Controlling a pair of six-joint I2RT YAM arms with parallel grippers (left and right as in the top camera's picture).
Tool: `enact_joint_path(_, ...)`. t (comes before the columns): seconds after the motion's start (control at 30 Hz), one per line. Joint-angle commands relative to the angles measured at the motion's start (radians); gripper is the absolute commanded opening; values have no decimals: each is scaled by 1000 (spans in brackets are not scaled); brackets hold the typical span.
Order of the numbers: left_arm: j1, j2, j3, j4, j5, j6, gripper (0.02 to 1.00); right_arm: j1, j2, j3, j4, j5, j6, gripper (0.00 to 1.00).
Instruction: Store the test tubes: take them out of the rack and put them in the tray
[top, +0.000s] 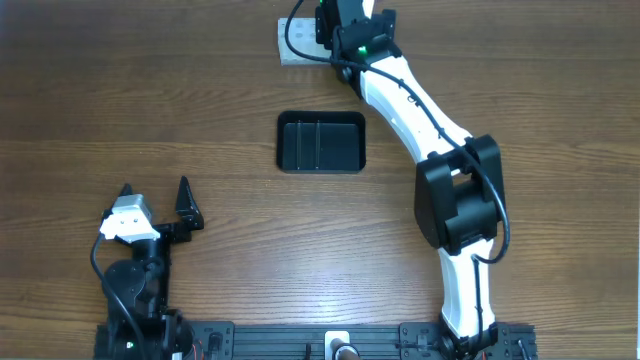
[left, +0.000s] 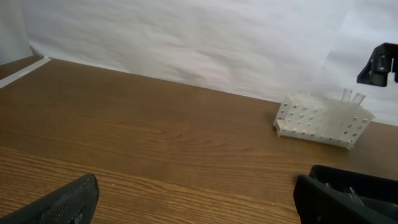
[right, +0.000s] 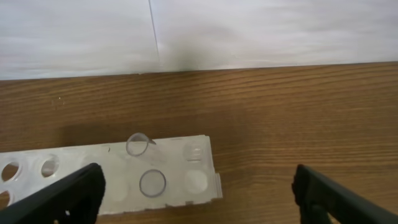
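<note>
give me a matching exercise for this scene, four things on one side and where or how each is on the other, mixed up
1 rack
2 tray
3 left tool
4 right tool

a black, middle of the table
b open, over the rack's end
c white, far side of the table
d open, near its own arm's base

Pairs: 1-c, 2-a, 3-d, 4-b

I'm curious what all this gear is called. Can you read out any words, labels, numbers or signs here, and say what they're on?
No text can be read in these pictures.
The rack is plain white with holes and has no print.
The tray is plain black with no label.
The right arm's white casing has no legible lettering.
The green light near its wrist is only a glow, not a sign.
</note>
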Motion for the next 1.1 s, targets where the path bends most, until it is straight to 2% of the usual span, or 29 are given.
enact_joint_path(0.03,4,-9,-4,0,-8,14,998,1,43,26,22,21,3,906)
enact_joint_path(0.1,4,-9,-4,0,-8,14,998,4,60,26,37,8,-31,906)
enact_joint_path(0.27,4,-9,-4,0,-8,14,996,6,79,26,63,8,-39,901)
enact_joint_path(0.5,4,-9,-4,0,-8,14,998,10,89,26,91,7,-84,801)
enact_joint_path(0.57,4,-9,-4,0,-8,14,998,12,91,26,90,7,-92,739)
enact_joint_path(1.1,4,-9,-4,0,-8,14,998,23,98,26,72,8,-106,717)
